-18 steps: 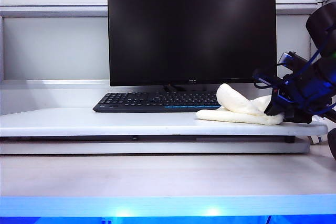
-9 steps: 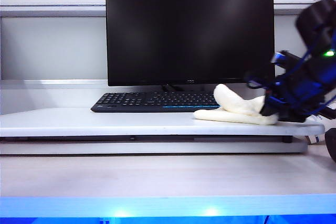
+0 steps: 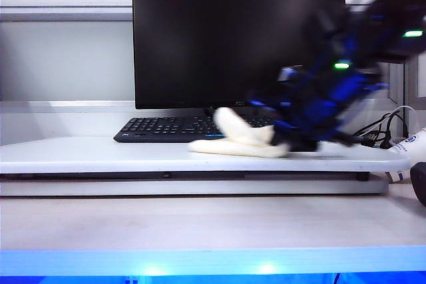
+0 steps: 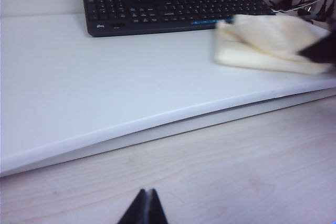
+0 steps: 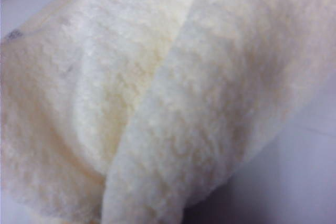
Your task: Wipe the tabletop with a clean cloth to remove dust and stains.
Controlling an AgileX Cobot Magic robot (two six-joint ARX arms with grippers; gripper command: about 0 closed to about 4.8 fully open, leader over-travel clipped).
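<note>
And here's the right pincer (image 3: pixel 287 143), blurred with speed, low over the wide glossy white board with rounded corners, the raised surface (image 3: pixel 100 156) on its short feet. Its jaws are clamped on the folded, soft cream-yellow cloth (image 3: pixel 236 139), which lies flat on that white surface just in front of the black keyboard (image 3: pixel 166 128), right of centre in the exterior view, roughly four o'clock from the keyboard's middle. One fold of the cloth humps up at the pincer end; the rest trails flat toward nine o'clock. The blue-and-black right arm (image 3: pixel 346 71) slants down from two o'clock, green lights glowing on it.

From the right wrist the cloth (image 5: pixel 157 98) fills nearly everything, fuzzy and pale, with only slivers of white surface (image 5: pixel 294 182) around it; the pincer's own tips are out of sight there.

Over on the other side, the left pincer (image 4: pixel 143 211) hangs above the lower pale wood-grain desk (image 4: pixel 236 171), well apart from the cloth (image 4: pixel 268 45), its dark tips pressed together with nothing between them.

Behind it all stands the big black monitor (image 3: pixel 236 38), screen dark, and a tangle of black cables (image 3: pixel 383 131) sits at the surface's right end.
</note>
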